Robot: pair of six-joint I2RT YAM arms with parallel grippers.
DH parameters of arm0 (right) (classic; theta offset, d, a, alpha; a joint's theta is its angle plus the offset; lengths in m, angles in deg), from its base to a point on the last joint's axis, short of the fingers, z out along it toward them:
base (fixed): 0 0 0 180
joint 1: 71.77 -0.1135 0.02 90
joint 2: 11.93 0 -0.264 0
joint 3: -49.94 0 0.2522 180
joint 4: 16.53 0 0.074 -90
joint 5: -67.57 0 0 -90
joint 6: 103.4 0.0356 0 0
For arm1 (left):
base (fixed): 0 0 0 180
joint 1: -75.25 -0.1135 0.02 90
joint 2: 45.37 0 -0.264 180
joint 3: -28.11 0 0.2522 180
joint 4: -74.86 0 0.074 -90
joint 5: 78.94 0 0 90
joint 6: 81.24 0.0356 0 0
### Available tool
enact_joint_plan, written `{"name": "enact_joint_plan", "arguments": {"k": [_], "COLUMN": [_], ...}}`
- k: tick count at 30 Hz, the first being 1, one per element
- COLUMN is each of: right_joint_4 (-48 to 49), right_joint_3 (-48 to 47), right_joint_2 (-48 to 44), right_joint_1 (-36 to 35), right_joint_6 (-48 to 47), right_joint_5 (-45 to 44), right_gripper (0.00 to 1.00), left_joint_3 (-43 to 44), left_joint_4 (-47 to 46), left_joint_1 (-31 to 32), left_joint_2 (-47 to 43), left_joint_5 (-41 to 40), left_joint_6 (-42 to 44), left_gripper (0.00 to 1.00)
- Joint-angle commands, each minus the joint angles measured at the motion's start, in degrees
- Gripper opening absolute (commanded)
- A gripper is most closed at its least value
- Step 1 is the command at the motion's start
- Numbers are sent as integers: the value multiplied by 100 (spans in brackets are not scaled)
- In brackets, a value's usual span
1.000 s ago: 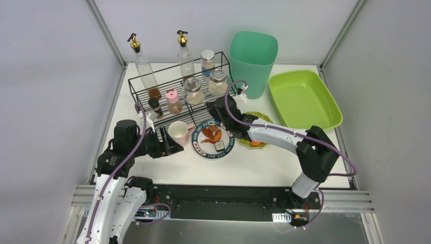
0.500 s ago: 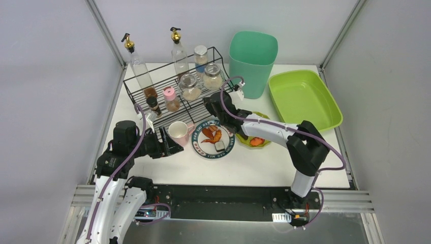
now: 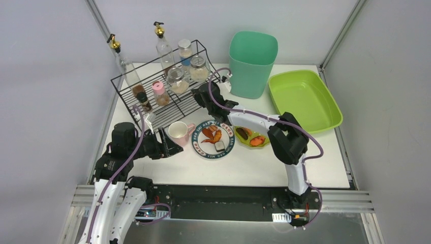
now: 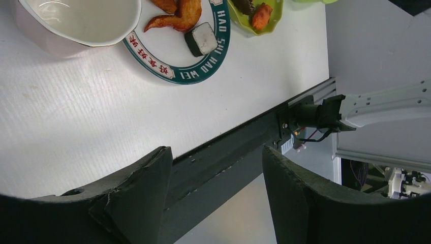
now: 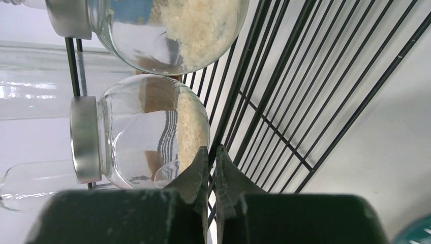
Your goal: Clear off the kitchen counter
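White kitchen counter (image 3: 244,170): rigid, smooth, fixed, nothing to grasp; right gripper (image 5: 212,152) pinching a wire of tilted black rack (image 3: 175,107) far left, likely top-heavy with fragile glass jars (image 5: 152,137); left gripper (image 4: 216,152) spread, empty

My right arm (image 3: 254,120) reaches far forward and to the left, elbow hunched up behind the wrist. At its end the right gripper (image 3: 199,96) has its fingers (image 5: 193,175) pressed together, with a thin bar of the wire rack (image 5: 284,76) pinched between the tips. My left arm (image 3: 113,165) is folded low, forearm pointing forward. The left gripper (image 3: 173,145) is rolled onto its side, jaws standing well apart.
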Motion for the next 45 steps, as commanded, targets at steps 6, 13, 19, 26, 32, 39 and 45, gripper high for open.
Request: {"name": "enact_joint_plan", "arguments": {"k": [6,13,19,26,32,39,45], "right_joint_4": [34,22,175,589,542,-332,-1679], "right_joint_3": [-1429,-1661,-1428,-520,360,1486,2140], "right_joint_2": [1244,1525,1313,500,-567,-2076,-3435], "right_joint_1": [-131,-93,-85,-53,-52,-49,-39], "right_joint_6": [-419,-369,-401,-551,-901,-1735,-2168], "right_joint_5": [1529,1761,1793,1681,1587,1291,670], "right_gripper": [0,3,54,82,92,99,99], "left_joint_3": [-39,-40,-40,-53,-42,-29,-28], "left_joint_4": [-176,-177,-178,-178,-176,-177,-178], "left_joint_1": [-26,-27,-28,-28,-28,-27,-28], "left_joint_2": [-227,-202,-170,-275,-341,-417,-464], "left_joint_5": [-22,-44,-69,-151,-155,-130,-149], "left_joint_6": [87,90,79,60,65,74,39], "left_gripper": [67,67,67,67,68,81,88]}}
